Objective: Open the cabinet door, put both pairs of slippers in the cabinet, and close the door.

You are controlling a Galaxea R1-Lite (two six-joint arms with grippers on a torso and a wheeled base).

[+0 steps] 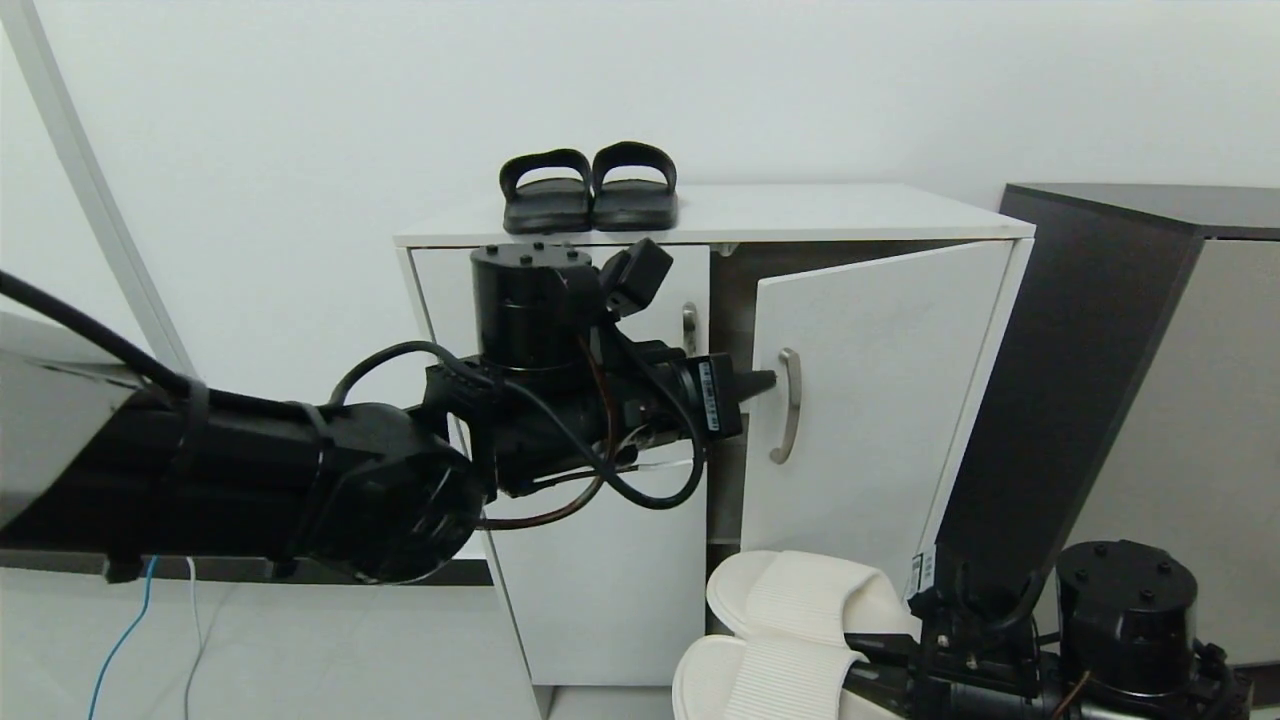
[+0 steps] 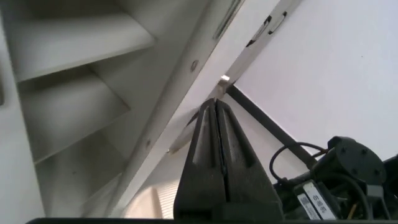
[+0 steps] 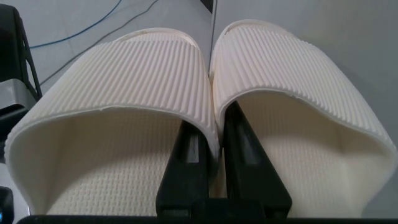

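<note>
The white cabinet (image 1: 820,212) carries a pair of black slippers (image 1: 588,190) on its top. Its right door (image 1: 880,400) stands ajar, with a dark gap beside the closed left door (image 1: 600,580). My left gripper (image 1: 762,382) is shut and empty, its tip at the ajar door's free edge next to the metal handle (image 1: 790,405). In the left wrist view the joined fingers (image 2: 205,149) point at that door edge. My right gripper (image 3: 214,155) is low in front of the cabinet, shut on the inner sides of the white slippers (image 1: 790,630) (image 3: 143,81), which it holds side by side.
A tall dark cabinet (image 1: 1100,380) stands close against the right side, just beyond the swinging door. Bare shelves (image 2: 74,37) show inside the white cabinet. A blue cable (image 1: 120,640) lies on the floor at the left, near a slanted white post (image 1: 90,190).
</note>
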